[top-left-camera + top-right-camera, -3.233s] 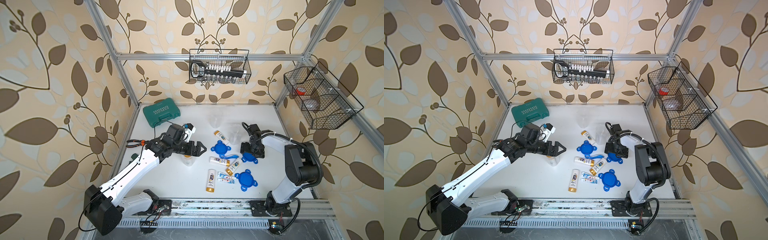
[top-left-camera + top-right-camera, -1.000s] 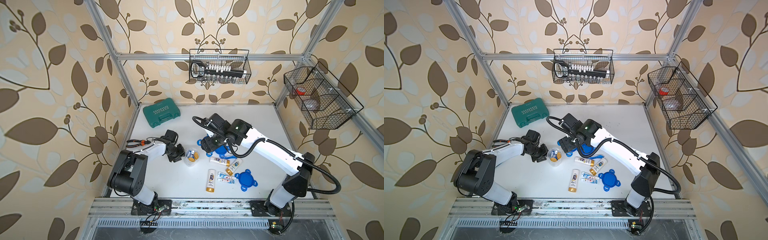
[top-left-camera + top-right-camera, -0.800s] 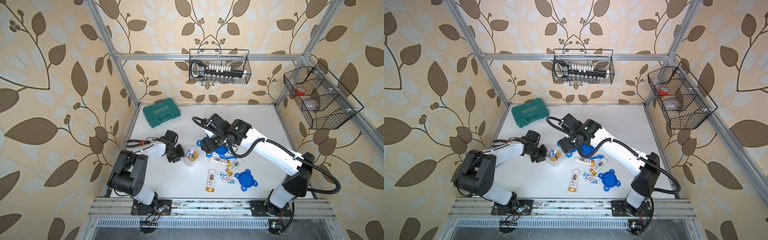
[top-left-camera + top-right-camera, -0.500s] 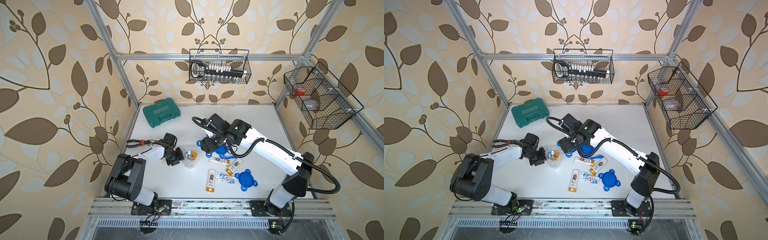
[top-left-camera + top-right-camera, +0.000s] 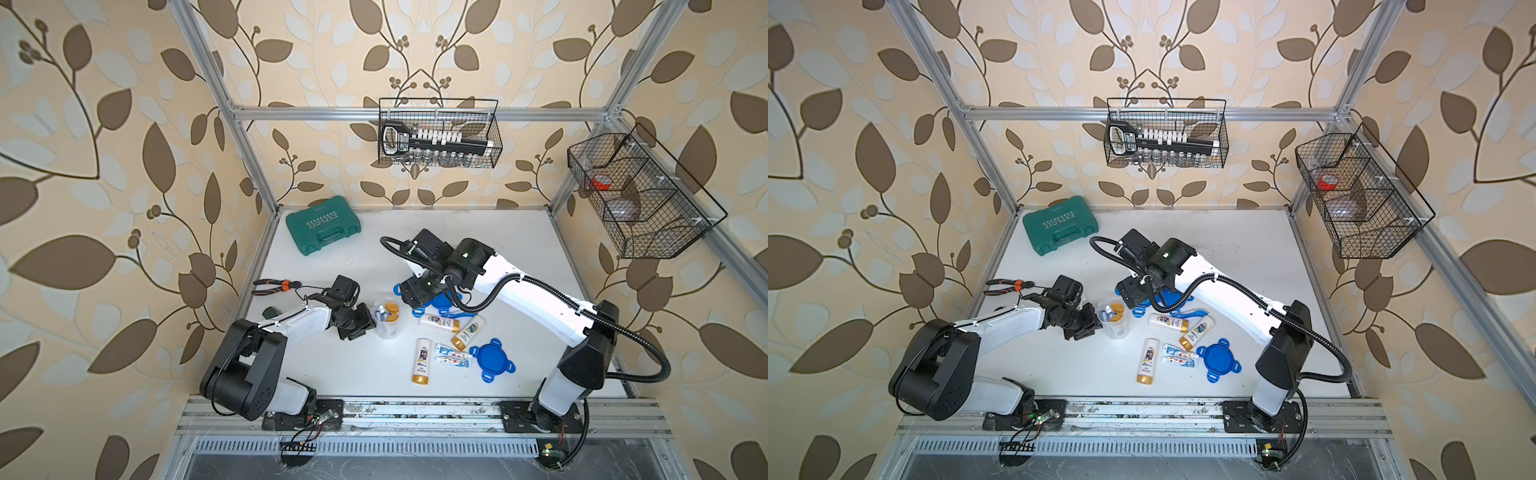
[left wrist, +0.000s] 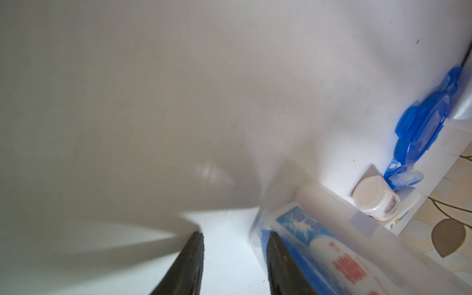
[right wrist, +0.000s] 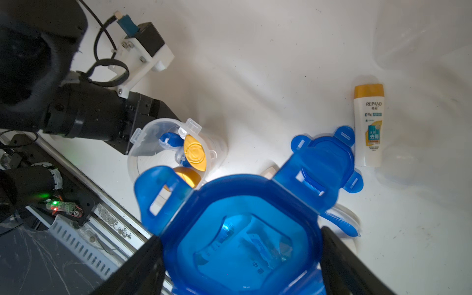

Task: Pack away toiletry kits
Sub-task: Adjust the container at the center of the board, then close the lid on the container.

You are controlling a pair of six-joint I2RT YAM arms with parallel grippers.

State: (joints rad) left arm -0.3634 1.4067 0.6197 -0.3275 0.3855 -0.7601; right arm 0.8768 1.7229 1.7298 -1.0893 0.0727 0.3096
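- One clear jar (image 5: 387,322) is the thing in hand; it stands upright and lidless near the middle of the table (image 5: 353,374), with gold-capped bottles (image 7: 194,152) and a blue toothbrush (image 7: 168,139) inside; this kit looks filled, so I judge the step to be capping.
- At the jar's 2 o'clock the right gripper (image 7: 240,237) is clenched across a blue four-tab lid (image 7: 229,204), carried in the air and not yet over the mouth.
- At the jar's 9 o'clock the left gripper (image 6: 235,236) is released, with bare table between its jaws; one finger lies just beside the jar wall, and I cannot tell whether it touches.
- Next, the lid needs to travel toward 8 o'clock, settle level on the rim with its tabs over the rim catches (image 7: 192,125), then be pressed down; the bottle caps stand near rim height and may block seating; the free gripper could brace the wall.
- From 3 to 5 o'clock of the jar lie loose bottles (image 5: 421,360), toothpaste tubes (image 5: 453,357) and a spare lid (image 5: 490,359); a low sweep there would scatter them.
- Open room lies at 6 to 7 o'clock, toward the front rail (image 5: 415,409); pliers (image 5: 274,286) sit at 10 o'clock by the table edge; the green case (image 5: 323,224) is well apart at 11 o'clock.
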